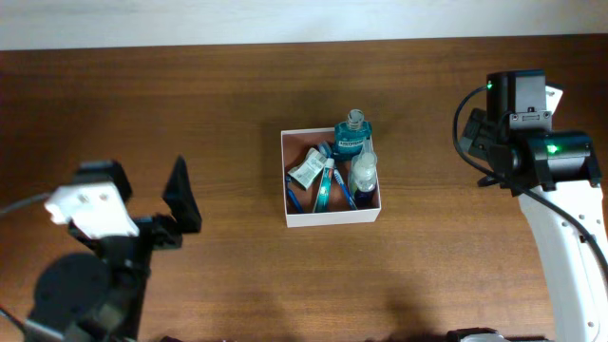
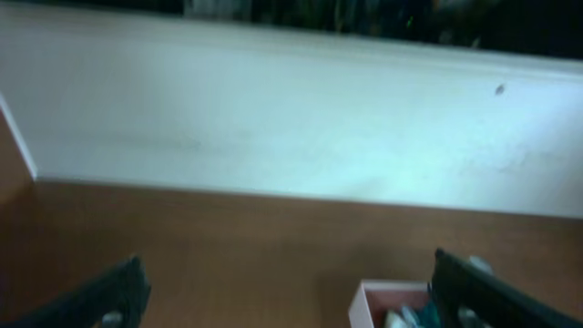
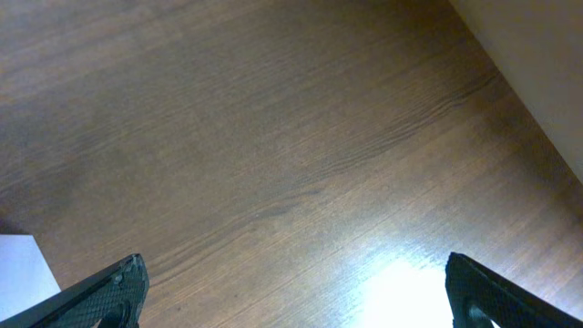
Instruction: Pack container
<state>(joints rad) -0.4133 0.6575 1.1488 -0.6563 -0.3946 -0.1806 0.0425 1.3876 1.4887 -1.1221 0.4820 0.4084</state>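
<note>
The container (image 1: pixel 332 219), a square box with white walls and a reddish-brown inside, sits at the table's middle. It holds a teal mouthwash bottle (image 1: pixel 351 137), a small clear bottle (image 1: pixel 363 172), a green-white packet (image 1: pixel 306 171), a toothpaste tube (image 1: pixel 326 186) and a blue toothbrush (image 1: pixel 294 196). My left gripper (image 1: pixel 138 182) is open and empty, well left of the container. In the left wrist view (image 2: pixel 291 305) the container's corner (image 2: pixel 364 302) shows low right. My right gripper (image 3: pixel 291 292) is open and empty over bare table, right of the container.
The dark wood table (image 1: pixel 218 104) ends at a pale wall (image 2: pixel 291 118) along its far side. The right arm (image 1: pixel 560 228) reaches in from the front right. The left arm's base (image 1: pixel 85 294) stands at the front left. A white corner (image 3: pixel 14 264) shows at the right wrist view's left edge.
</note>
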